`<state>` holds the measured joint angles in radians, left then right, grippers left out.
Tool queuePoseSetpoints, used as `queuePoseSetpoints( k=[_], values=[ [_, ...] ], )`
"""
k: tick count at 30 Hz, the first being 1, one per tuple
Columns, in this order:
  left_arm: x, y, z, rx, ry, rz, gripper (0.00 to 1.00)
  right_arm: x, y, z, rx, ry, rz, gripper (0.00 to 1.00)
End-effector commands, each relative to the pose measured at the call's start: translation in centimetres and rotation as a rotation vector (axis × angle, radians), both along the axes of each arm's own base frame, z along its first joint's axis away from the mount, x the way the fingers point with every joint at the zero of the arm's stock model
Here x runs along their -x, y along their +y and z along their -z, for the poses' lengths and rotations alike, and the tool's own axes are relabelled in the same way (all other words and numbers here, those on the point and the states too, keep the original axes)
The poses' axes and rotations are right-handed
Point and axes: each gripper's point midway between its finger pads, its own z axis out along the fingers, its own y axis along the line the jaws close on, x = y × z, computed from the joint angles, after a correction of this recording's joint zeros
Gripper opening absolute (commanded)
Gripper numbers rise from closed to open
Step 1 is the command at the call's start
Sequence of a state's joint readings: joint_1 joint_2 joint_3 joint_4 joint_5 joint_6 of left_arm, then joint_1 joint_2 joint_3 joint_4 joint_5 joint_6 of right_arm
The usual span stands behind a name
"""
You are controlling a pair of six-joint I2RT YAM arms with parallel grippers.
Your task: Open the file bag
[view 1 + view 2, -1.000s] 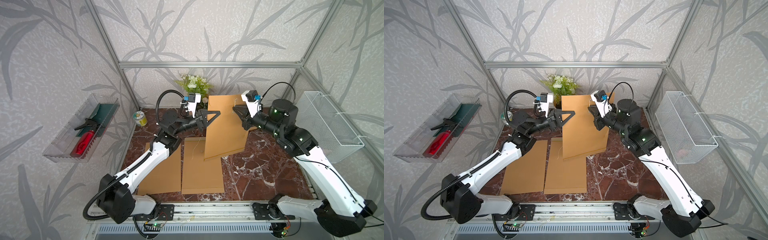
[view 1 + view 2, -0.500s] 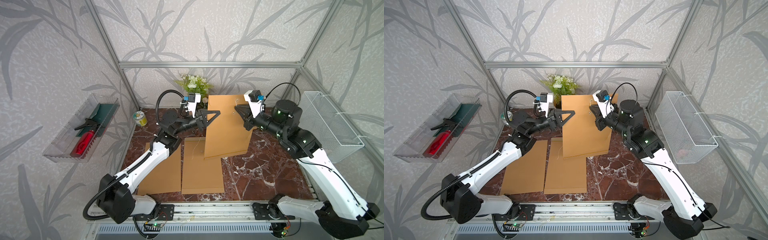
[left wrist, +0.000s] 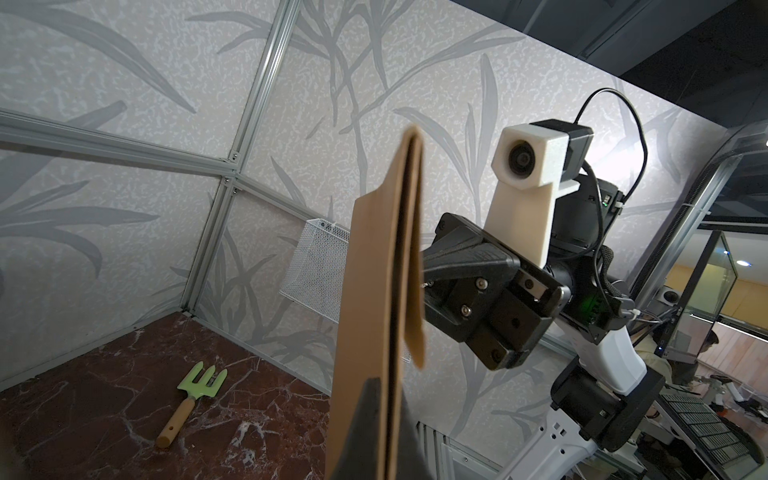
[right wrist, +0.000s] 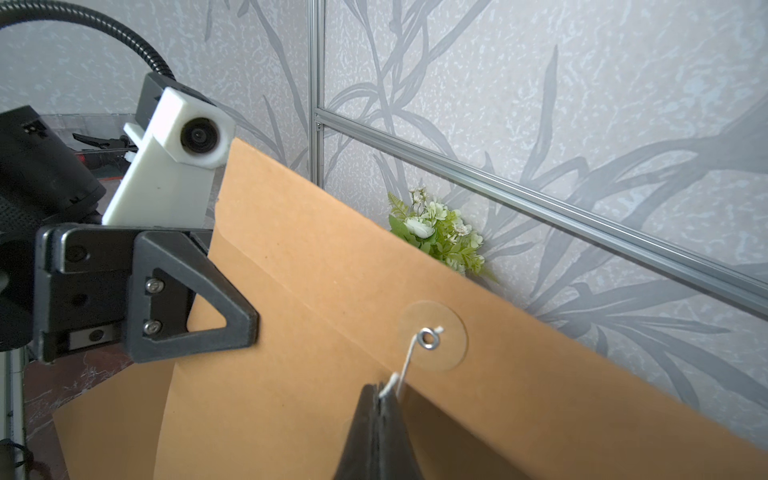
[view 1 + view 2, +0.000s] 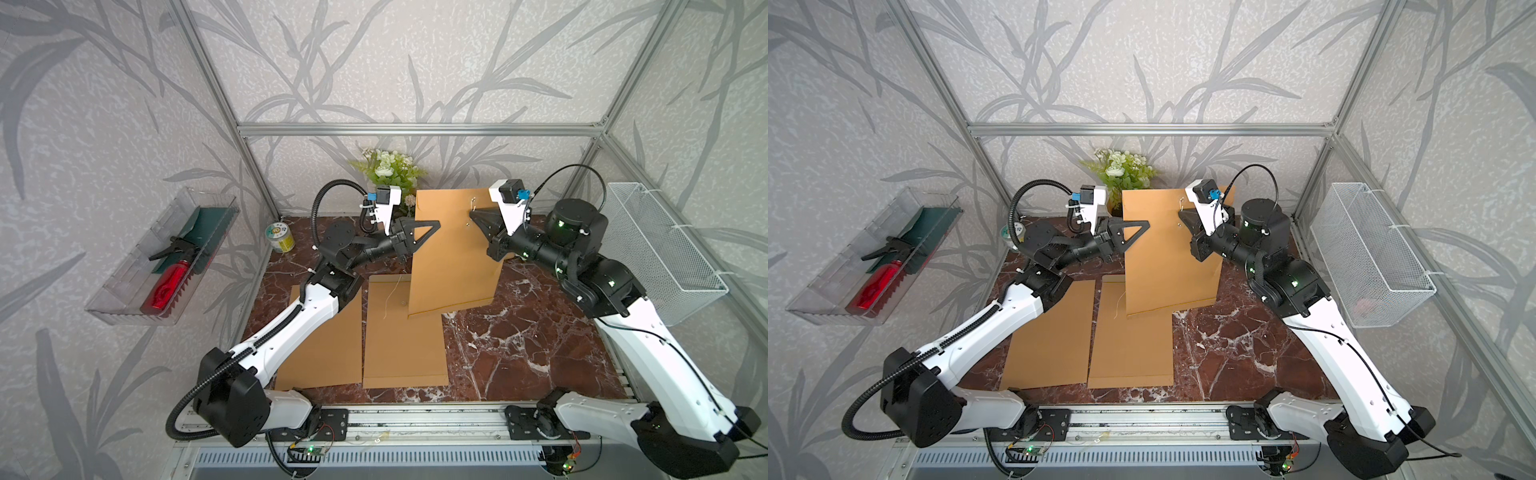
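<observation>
File bag [image 5: 453, 257] stays upright over far middle of counter [image 5: 519, 345], left fingers [image 5: 424, 223] still clamped on its left edge. Right fingers [image 5: 484, 220] now slightly further right than second ago, pressed together on white string [image 4: 409, 359] just below round clasp disc [image 4: 451, 332]. Flap still folded down. Two other bags [image 5: 405, 332] lie flat near counter's front-left corner, unmoved; upright bag's lower edge hangs over one.
</observation>
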<state>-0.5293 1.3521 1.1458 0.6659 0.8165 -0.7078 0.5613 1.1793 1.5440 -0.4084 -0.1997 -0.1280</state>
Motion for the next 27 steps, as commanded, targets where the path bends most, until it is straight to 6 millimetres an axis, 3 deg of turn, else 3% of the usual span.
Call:
queuePoseSetpoints(
  k=[1,13,27],
  values=[
    [0.6,0.3,-1.3,0.026,-0.048,0.007,0.00,0.5,0.6,-1.8,-0.044,-0.026,-0.035,0.00],
    [0.7,0.3,-1.6,0.054,-0.050,0.020,0.00,0.4,2.5,-2.4,-0.103,0.003,-0.118,0.00],
    [0.5,0.6,-2.3,0.086,-0.060,0.009,0.00,0.8,4.5,0.0,-0.132,0.069,-0.175,0.00]
  ],
)
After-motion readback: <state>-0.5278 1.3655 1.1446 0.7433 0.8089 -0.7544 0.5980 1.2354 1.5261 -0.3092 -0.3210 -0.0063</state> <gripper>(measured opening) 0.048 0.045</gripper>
